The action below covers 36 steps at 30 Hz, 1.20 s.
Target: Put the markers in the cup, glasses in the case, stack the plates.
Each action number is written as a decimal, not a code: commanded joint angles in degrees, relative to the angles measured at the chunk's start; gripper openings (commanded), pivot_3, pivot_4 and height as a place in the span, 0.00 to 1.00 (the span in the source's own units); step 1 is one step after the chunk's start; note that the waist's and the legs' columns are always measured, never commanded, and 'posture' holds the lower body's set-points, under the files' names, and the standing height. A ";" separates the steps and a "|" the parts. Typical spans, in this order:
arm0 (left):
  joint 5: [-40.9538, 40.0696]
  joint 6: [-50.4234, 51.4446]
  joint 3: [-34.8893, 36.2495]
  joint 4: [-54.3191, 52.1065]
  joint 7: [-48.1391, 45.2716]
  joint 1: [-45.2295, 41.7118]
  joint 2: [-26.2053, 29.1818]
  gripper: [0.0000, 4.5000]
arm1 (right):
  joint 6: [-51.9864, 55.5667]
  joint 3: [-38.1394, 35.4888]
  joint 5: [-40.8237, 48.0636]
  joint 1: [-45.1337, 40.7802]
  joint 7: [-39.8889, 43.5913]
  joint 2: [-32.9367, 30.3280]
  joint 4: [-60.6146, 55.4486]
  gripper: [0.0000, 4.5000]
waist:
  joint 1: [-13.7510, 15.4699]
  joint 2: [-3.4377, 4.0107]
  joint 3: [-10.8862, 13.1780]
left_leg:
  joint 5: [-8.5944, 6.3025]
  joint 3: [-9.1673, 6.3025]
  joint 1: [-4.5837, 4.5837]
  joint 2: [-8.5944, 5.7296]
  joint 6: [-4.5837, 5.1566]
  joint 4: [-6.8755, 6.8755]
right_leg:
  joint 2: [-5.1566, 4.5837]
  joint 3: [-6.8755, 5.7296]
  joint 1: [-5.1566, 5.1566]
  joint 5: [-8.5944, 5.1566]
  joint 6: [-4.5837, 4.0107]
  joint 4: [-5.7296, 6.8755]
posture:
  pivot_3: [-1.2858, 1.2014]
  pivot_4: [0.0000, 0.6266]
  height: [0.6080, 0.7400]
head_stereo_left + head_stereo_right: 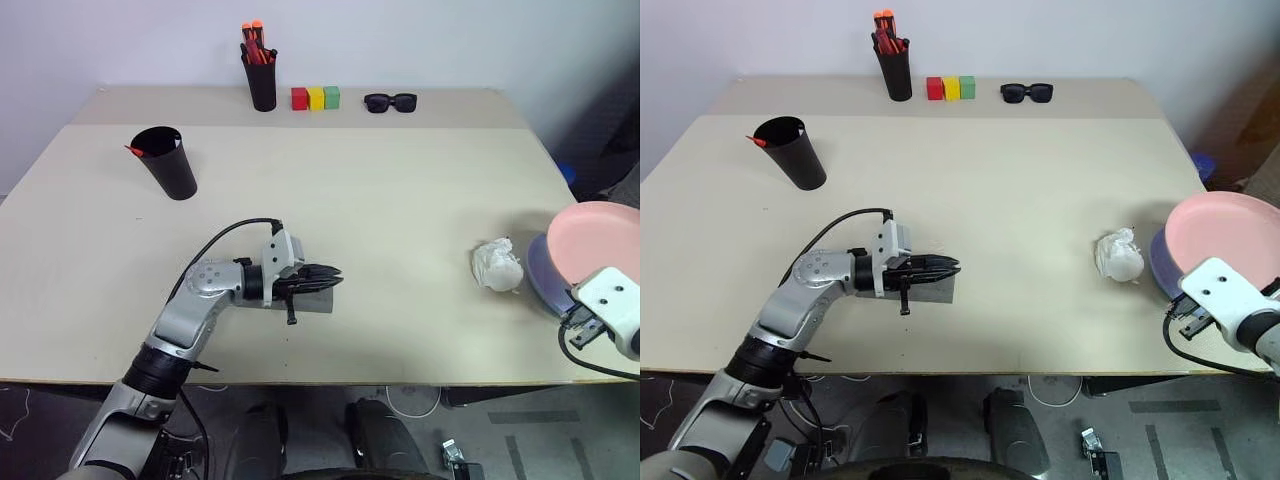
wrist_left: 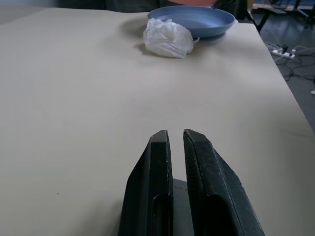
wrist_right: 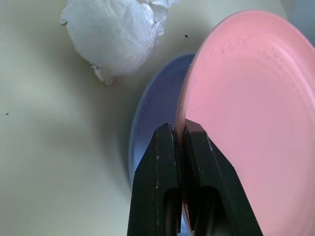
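The salmon pink plate [image 3: 246,113] is tilted, its rim pinched by my shut right gripper [image 3: 178,129], and it hangs partly over the light blue plate [image 1: 543,275] at the table's right edge. My left gripper [image 1: 335,275] is shut with nothing between its fingers. It lies level just above the closed grey case [image 1: 312,302] near the table's front. The glasses are in view. The wide black cup [image 1: 167,162] stands at the far left, and a red marker tip [image 1: 133,150] pokes over its rim.
A crumpled white paper ball [image 1: 497,265] lies just left of the plates. Along the back stand a black pen pot with orange-capped pens [image 1: 261,75], red, yellow and green blocks [image 1: 316,97], and black sunglasses [image 1: 390,102].
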 commanded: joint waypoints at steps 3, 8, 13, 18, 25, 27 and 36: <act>-0.03 -1.30 0.51 -4.28 0.00 1.85 0.29 0.10 | -0.20 -3.10 1.94 0.69 0.54 0.03 0.57 0.32 | 0.17 0.00 0.00 | -0.01 0.00 0.00 0.00 0.02 -0.01 | -0.01 0.00 0.01 -0.01 0.01 0.00 | 0.52 0.24 0.87; 0.42 -2.29 0.49 -4.67 0.52 2.95 -0.22 0.10 | -2.42 -3.46 3.19 -0.51 0.51 -0.76 0.42 0.66 | 0.18 0.01 -0.01 | -0.02 -0.01 0.01 0.00 0.03 0.00 | -0.01 0.00 0.03 -0.01 0.00 0.00 | 0.52 0.24 0.87; -0.15 -0.70 1.02 -7.74 1.33 3.66 0.37 0.10 | 0.36 1.17 9.39 -3.74 2.28 1.33 -5.00 0.66 | 0.03 0.01 0.00 | -0.02 -0.02 0.01 0.00 0.03 -0.01 | -0.01 0.00 0.03 -0.01 0.01 0.00 | 0.52 0.24 0.87; -1.44 2.57 2.07 -11.07 2.17 3.66 1.20 0.10 | 1.01 10.32 4.86 -8.88 -3.42 3.53 -2.71 0.66 | 0.08 -0.01 0.00 | -0.02 -0.03 0.07 0.01 0.03 -0.01 | -0.01 -0.01 0.10 -0.01 0.01 -0.01 | 0.52 0.24 0.87; -2.31 6.33 3.90 -13.76 3.94 3.34 2.20 0.10 | 1.02 18.61 -1.41 -15.97 -11.56 5.88 6.15 0.66 | 0.29 -0.01 0.00 | -0.02 -0.01 0.08 0.00 0.03 0.00 | -0.03 -0.01 0.11 -0.03 -0.01 -0.02 | 0.52 0.24 0.87; -2.48 7.11 4.21 -14.44 4.36 3.39 2.36 0.10 | 0.86 19.68 -1.92 -17.14 -12.64 6.30 8.33 0.66 | 0.28 -0.01 0.00 | -0.02 -0.01 0.08 0.00 0.03 0.00 | -0.02 -0.01 0.11 -0.02 -0.01 -0.02 | 0.52 0.24 0.87; -3.41 8.97 5.26 -15.56 5.99 3.43 2.67 0.10 | 0.18 19.45 -1.81 -19.03 -15.37 7.01 8.71 0.01 | 0.19 -0.01 0.00 | -0.02 -0.01 0.08 0.00 0.03 0.00 | -0.02 -0.01 0.11 -0.02 0.00 -0.01 | 0.52 0.24 0.87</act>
